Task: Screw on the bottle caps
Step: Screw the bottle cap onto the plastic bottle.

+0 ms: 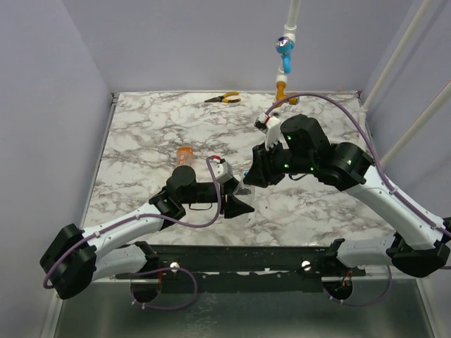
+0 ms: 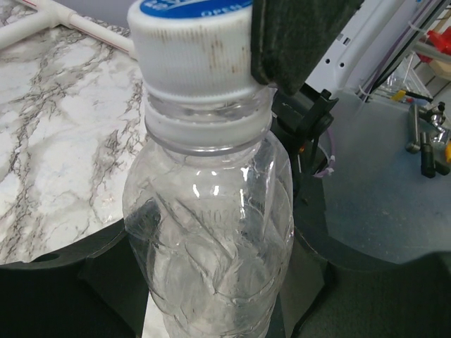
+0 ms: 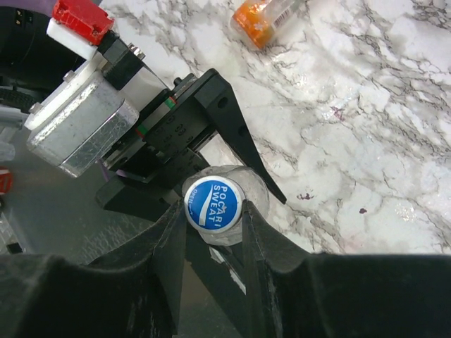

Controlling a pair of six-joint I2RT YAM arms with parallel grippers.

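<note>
From overhead, my left gripper (image 1: 236, 204) sits near the middle of the marble table (image 1: 141, 127), and just beyond its wrist a small bottle with an orange end (image 1: 184, 155) lies on its side, untouched. That view hides what the gripper holds. The left wrist camera fills in the gap: a clear bottle (image 2: 211, 232) stands upright between the dark fingers, which look closed on its body, though the lower contact is cut off by the frame edge. Its ribbed white cap (image 2: 190, 49) sits on the neck. A dark pad (image 2: 296, 35) presses on the cap's right side. Only the right wrist camera shows the cap's whole blue printed top and both sides of the right gripper (image 3: 215, 215), its jaws narrowed onto the cap with a finger touching each flank.
</note>
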